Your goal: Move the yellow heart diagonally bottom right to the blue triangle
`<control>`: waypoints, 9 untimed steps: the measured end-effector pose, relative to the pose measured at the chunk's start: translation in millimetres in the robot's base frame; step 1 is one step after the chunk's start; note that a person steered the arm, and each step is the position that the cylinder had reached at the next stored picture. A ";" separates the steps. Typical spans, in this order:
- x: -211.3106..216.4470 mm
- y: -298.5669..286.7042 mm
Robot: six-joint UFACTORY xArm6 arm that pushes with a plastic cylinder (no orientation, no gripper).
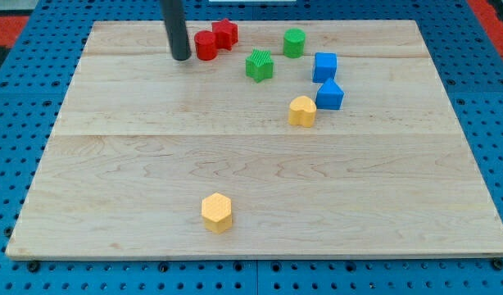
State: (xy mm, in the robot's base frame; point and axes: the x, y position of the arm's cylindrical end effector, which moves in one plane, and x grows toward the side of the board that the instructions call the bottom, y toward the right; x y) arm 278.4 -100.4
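The yellow heart [301, 111] lies right of the board's middle, touching or nearly touching the lower left of the blue triangle [329, 95]. My tip [181, 57] rests near the view's top, just left of the red cylinder [206, 45] and far to the upper left of the yellow heart.
A red star-like block [225, 34] sits next to the red cylinder. A green star-like block [259, 65], a green cylinder [294, 42] and a blue cube [324, 66] lie above the heart. A yellow hexagon [217, 212] lies near the view's bottom. The wooden board [112, 164] sits on blue pegboard.
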 end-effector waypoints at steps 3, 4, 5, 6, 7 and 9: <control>-26.3 -50.4; -74.1 -24.3; -85.6 27.9; -79.5 64.6; -60.4 69.7; -38.7 -8.9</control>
State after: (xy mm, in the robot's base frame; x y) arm 239.8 -109.3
